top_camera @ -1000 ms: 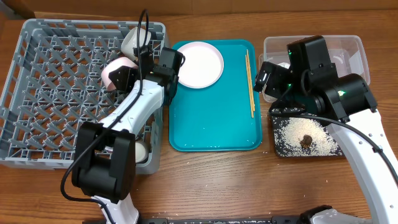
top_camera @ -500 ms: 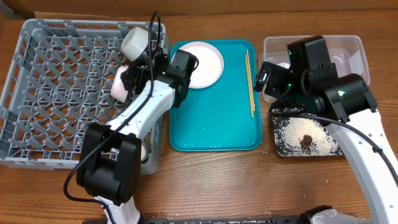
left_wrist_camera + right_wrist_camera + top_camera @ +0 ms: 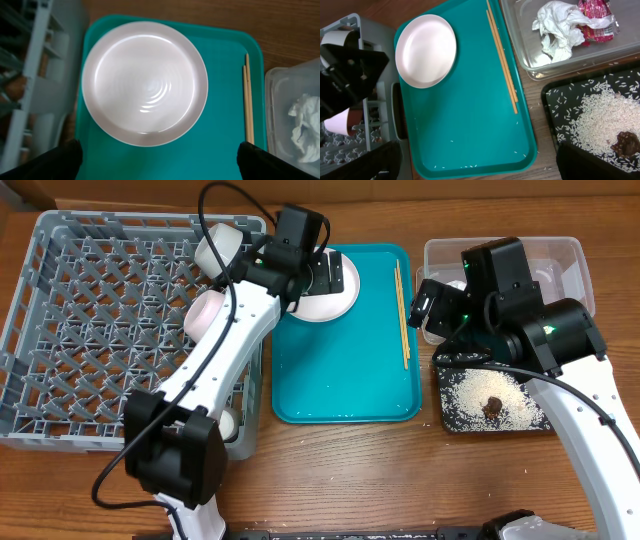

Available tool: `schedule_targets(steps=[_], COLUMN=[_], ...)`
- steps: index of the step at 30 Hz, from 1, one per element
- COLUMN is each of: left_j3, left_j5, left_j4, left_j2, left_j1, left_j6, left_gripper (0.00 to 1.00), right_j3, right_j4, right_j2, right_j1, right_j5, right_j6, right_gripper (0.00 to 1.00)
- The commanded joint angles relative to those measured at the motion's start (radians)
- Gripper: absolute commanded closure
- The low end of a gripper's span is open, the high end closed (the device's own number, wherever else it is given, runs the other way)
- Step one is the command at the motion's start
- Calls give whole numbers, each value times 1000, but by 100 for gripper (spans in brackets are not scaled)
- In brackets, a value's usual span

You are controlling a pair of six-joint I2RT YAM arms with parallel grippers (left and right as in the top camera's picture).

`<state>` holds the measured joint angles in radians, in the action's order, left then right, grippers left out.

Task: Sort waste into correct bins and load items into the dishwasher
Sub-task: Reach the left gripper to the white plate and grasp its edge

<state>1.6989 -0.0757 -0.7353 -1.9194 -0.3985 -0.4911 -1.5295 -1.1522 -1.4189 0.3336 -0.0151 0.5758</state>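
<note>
1. Robot lab bench staged as a kitchen clean-up, not a real kitchen.
2. Two white-and-black robot arms, left arm and right arm, work over a bare wooden table.
3. Grey dish rack sits on the table beside the left arm, with a teal tray between the arms.
4. Clear tub of trash and black tray of rice lie under the right arm.

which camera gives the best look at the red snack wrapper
Right wrist: the red snack wrapper lies in plain sight in the clear tub, next to the crumpled paper. Overhead, the right arm covers much of that tub and no red shows. Left wrist catches only the tub's edge with paper, no wrapper.
</note>
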Motion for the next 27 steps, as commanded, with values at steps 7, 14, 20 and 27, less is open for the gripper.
schedule_targets(steps=[7,14,20,27], left_j3=[10,10,8,7], left_j5=[-6,-2,-6,-6], left_j4=[3,11,1,-27], left_j2=[-225,-318,-360,-377], left_j1=[-12,-16,-17,-19], left_j6=[-488,-647,-644,-533], left_gripper=[6,30,75,96], right_j3=[5,5,5,5], right_j4=[5,5,5,6], right_j2=[2,2,2,2], right_j1=[-3,-3,-3,-3], right_j5=[-10,-10,-10,-10], right_j6=[-1,-1,-1,-1], right_gripper=[0,0,0,0])
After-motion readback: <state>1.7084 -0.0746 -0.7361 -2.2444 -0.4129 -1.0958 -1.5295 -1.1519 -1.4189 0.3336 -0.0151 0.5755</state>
